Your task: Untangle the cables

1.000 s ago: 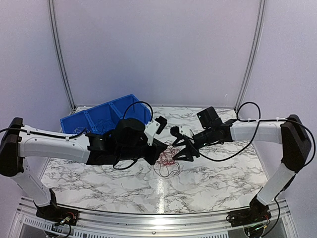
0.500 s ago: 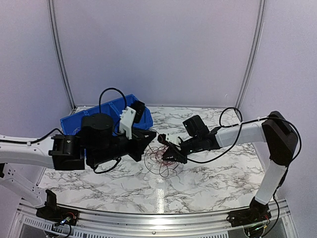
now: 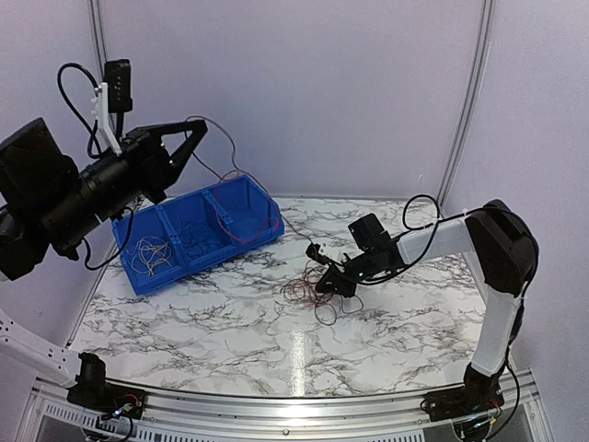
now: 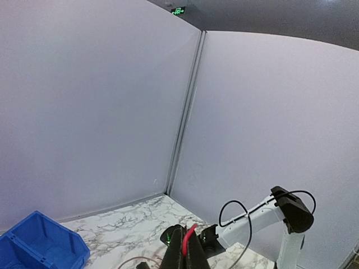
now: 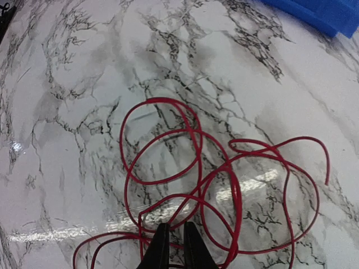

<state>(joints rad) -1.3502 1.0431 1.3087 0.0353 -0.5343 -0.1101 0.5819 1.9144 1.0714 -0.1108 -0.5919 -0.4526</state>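
The cables (image 3: 308, 293) lie as a small tangle of thin red and dark loops on the marble table. One red strand (image 3: 241, 177) runs slack from the tangle up to my left gripper (image 3: 198, 129), which is raised high at the upper left. In the left wrist view that gripper (image 4: 189, 245) is shut on the red strand (image 4: 188, 236). My right gripper (image 3: 324, 284) is down on the tangle's right side. In the right wrist view its fingers (image 5: 172, 240) stand almost together over crossing red loops (image 5: 236, 199), with one loop caught between them.
A blue bin (image 3: 198, 235) with compartments stands at the back left of the table; thin whitish and dark wires lie in it. The slack red strand passes over its right end. The bin (image 4: 39, 244) also shows in the left wrist view, with the right arm (image 4: 252, 221) to its right.
My left arm has risen from the table to high up on the left, drawing a red strand out of the tangle. My right gripper has dropped onto the tangle and closed.
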